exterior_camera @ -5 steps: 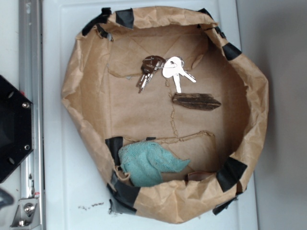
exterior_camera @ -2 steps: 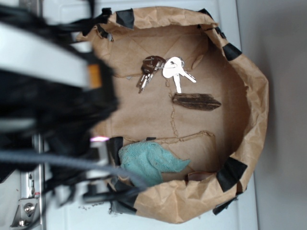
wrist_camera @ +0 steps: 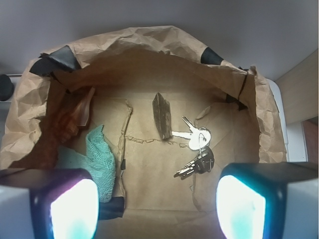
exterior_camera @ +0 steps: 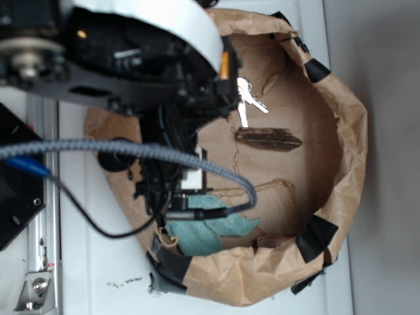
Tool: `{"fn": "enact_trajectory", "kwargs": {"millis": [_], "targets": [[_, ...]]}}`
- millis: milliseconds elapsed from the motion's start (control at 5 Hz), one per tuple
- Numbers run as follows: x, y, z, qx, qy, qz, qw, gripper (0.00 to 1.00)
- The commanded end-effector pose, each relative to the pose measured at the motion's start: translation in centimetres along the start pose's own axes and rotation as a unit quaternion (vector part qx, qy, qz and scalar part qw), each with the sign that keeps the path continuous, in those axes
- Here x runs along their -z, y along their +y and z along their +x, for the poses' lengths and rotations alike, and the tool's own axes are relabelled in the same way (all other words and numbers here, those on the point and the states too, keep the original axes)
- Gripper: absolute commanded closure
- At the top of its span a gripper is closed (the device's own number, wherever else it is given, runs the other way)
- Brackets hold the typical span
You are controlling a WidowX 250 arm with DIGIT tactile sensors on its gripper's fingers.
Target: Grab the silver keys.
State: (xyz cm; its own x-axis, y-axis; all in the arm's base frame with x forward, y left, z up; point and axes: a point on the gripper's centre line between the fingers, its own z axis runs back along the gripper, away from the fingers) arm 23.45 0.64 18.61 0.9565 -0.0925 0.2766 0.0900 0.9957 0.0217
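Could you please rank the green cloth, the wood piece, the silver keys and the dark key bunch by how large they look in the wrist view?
1. green cloth, clearly largest, though nearer the camera.
2. wood piece.
3. silver keys and dark key bunch: these look about alike, so I would not rank them.

Exterior view straight down from above, wrist view angled in close, both showing paper bin (exterior_camera: 348, 131) interior (wrist_camera: 149, 159)
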Motion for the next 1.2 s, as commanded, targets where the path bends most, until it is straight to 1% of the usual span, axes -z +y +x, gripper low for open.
{"fn": "enact_trajectory", "kwargs": {"millis": [0, 200, 400, 600, 800, 1000], "targets": [[-0.9, 0.2, 0.5, -0.007, -0.016, 0.006, 1.000, 0.00], [-0.9, 0.2, 0.5, -0.007, -0.016, 0.006, 1.000, 0.00], [3.6, 0.6, 0.9, 0.013, -0.026, 0.009, 1.000, 0.00], [6.6, 1.1, 0.8, 0.024, -0.034, 0.025, 0.999, 0.00], [9.0, 1.0, 0.4, 0.033, -0.037, 0.052, 0.997, 0.00], [10.2, 1.8, 0.0, 0.034, -0.021, 0.066, 0.997, 0.00]]}}
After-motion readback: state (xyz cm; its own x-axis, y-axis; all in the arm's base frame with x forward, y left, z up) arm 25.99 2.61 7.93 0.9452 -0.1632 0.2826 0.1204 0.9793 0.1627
